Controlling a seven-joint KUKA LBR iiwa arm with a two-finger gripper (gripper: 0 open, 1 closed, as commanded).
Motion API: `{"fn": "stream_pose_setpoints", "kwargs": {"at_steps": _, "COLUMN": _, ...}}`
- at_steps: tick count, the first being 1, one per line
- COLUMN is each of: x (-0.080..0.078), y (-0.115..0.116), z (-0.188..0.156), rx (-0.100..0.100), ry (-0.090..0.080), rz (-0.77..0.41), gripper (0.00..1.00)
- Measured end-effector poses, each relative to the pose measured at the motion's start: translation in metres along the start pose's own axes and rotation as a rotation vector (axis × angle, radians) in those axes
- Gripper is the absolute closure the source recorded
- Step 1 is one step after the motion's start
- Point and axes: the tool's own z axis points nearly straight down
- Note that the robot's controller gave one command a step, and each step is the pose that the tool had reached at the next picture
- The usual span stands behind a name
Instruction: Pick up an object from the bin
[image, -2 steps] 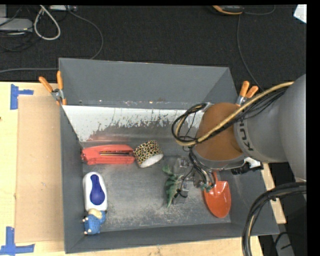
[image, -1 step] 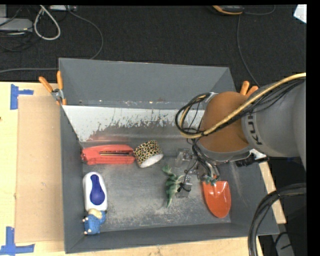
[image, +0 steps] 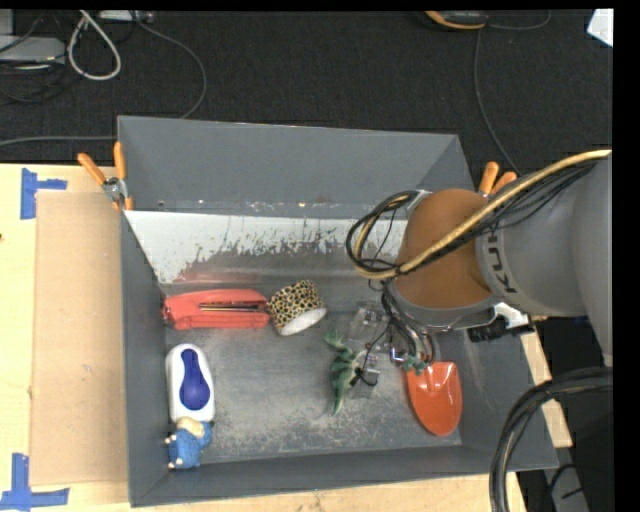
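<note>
Since the gripper (image: 385, 345) hangs low in the right half of the bin (image: 290, 170), open or closed you cannot tell, your likeliest pick is the green toy (image: 343, 375) just left of it, stretched toward the near wall, with an orange lump (image: 435, 398) just right.

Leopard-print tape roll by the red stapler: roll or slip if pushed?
Probably rolls: the tape roll is round and sits tilted on its edge. Likely light, since it looks like a hollow ring. The stapler next to it may block it that way.
</note>
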Motion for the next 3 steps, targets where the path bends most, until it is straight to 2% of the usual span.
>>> {"fn": "stream_pose_setpoints", "kwargs": {"at_steps": 1, "x": -0.0016, "y": 0.0030, "z": 0.0303, "rx": -0.001, "ry": -0.004, "rz": 0.154, "gripper": 0.00}}
{"fn": "stream_pose_setpoints", "kwargs": {"at_steps": 2, "x": -0.0041, "y": -0.0066, "z": 0.0305, "rx": 0.000, "ry": -0.001, "rz": 0.125, "gripper": 1.00}}
{"fn": "stream_pose_setpoints", "kwargs": {"at_steps": 3, "x": -0.0041, "y": -0.0066, "z": 0.0303, "rx": 0.000, "ry": -0.001, "rz": 0.124, "gripper": 1.00}}
